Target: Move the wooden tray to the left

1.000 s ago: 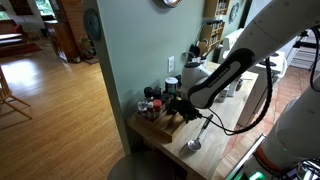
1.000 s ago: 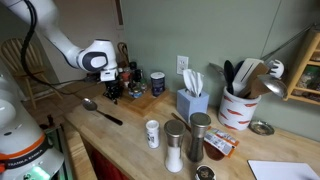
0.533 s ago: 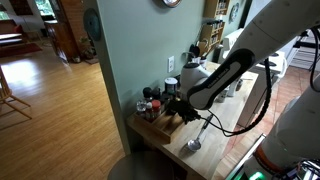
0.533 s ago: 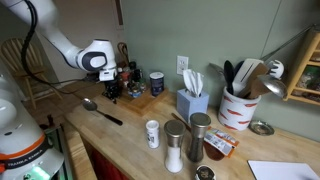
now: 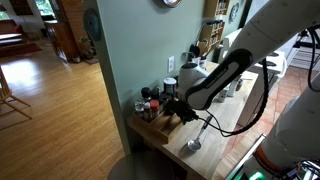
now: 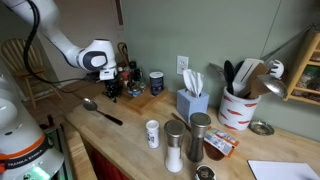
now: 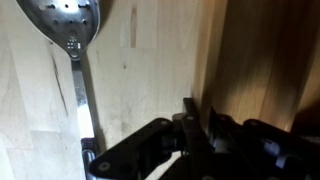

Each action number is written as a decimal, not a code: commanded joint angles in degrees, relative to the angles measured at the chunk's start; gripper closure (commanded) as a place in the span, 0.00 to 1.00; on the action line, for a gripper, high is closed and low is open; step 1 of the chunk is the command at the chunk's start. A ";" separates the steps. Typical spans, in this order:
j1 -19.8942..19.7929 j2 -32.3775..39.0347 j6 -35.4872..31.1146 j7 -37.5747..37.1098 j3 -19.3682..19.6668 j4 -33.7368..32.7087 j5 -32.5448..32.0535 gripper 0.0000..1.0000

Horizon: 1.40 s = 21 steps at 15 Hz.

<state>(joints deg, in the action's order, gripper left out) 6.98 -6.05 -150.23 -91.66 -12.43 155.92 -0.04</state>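
- Wrist view: a slotted spoon (image 7: pixel 62 30) lies on the worktop (image 7: pixel 150 70), its handle end hidden behind the claw (image 7: pixel 203 135).
- The claw, nearly closed, pinches the wooden tray (image 7: pixel 265 60) by its edge; the fingertips are dark and blurred.
- In an exterior view the tray sits by the wall, carrying indistinct jars (image 6: pixel 157 82).

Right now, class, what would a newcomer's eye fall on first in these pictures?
The white arm stands out first, reaching to the counter's end with its gripper shut on the edge of the tray. Next come the jars crowding that tray by the wall, and the slotted spoon lying on the counter beside it.
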 commanded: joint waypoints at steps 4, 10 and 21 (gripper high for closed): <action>1.43 3.76 -1.59 -2.18 -1.01 -3.92 -0.80 0.97; 1.43 5.47 -1.60 -4.05 -0.52 -5.53 -1.74 0.97; 1.57 6.87 -1.82 -4.35 0.10 -7.17 -2.06 0.97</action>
<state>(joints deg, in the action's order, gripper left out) 7.79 -1.70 -150.14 -94.94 -12.87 150.75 -0.98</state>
